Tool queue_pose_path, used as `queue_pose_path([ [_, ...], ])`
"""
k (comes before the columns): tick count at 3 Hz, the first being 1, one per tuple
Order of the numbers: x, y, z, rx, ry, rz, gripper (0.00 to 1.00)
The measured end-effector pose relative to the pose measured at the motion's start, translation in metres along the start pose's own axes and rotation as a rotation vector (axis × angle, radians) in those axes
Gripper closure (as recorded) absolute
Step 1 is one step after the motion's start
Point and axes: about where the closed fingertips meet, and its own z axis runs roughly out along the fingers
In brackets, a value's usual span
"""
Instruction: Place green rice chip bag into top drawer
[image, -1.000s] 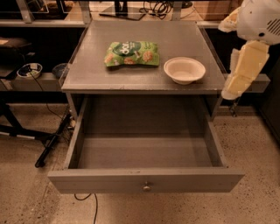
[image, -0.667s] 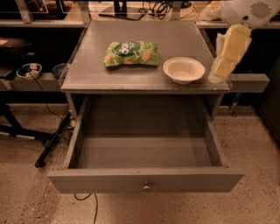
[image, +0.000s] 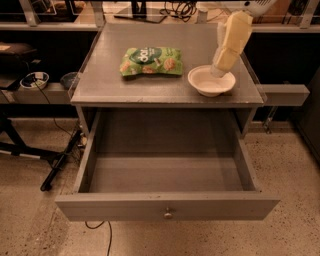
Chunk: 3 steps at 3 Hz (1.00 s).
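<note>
Above the white bowl (image: 211, 80), at the right of the cabinet top (image: 125, 90), the gripper (image: 218, 69) is poised; it is fully open. The green rice chip bag (image: 151, 61) lies flat to its left, unheld, and the top drawer (image: 125, 207) stands pulled out below. If the gripper is swept low toward the bag, the bowl could be knocked off, and the crinkly pouch could be pushed away rather than grasped.
</note>
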Motion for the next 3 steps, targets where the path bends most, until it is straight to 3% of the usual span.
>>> queue_pose_path([
  [1, 0.000, -0.002, 0.000, 0.012, -0.001, 0.001, 0.00],
  [2, -0.003, -0.022, 0.002, 0.127, -0.002, 0.012, 0.00],
  [3, -0.008, -0.063, 0.016, 0.257, -0.034, -0.016, 0.00],
])
